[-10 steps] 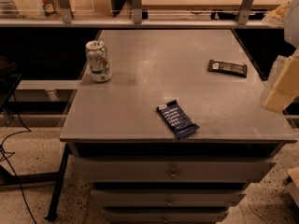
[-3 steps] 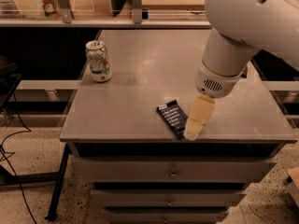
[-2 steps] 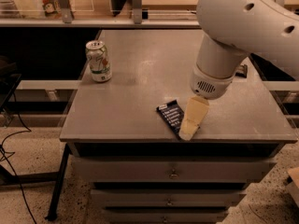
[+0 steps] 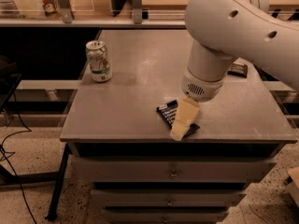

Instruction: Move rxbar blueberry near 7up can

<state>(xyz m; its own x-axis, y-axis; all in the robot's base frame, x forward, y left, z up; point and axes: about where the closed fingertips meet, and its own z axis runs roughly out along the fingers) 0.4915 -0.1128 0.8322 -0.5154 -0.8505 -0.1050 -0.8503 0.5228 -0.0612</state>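
Note:
The rxbar blueberry [image 4: 167, 112], a flat dark-blue wrapper with white text, lies near the front edge of the grey table [image 4: 126, 101], partly covered by my gripper. My gripper [image 4: 183, 121], cream-coloured, hangs from the big white arm and sits right over the bar's right half. The 7up can [image 4: 98, 61], white and pale green with a silver top, stands upright at the table's left side, well apart from the bar and gripper.
A dark brown bar wrapper [image 4: 239, 69] lies at the table's right, mostly hidden behind the arm. Drawers [image 4: 173, 171] sit below the table front. A shelf with bags and posts [image 4: 65, 3] runs along the back. Cables lie on the floor at left.
The arm swung in from the right over the table and came down on the blue bar; in the last second the gripper shifted slightly left over it. Can and bars have not moved.

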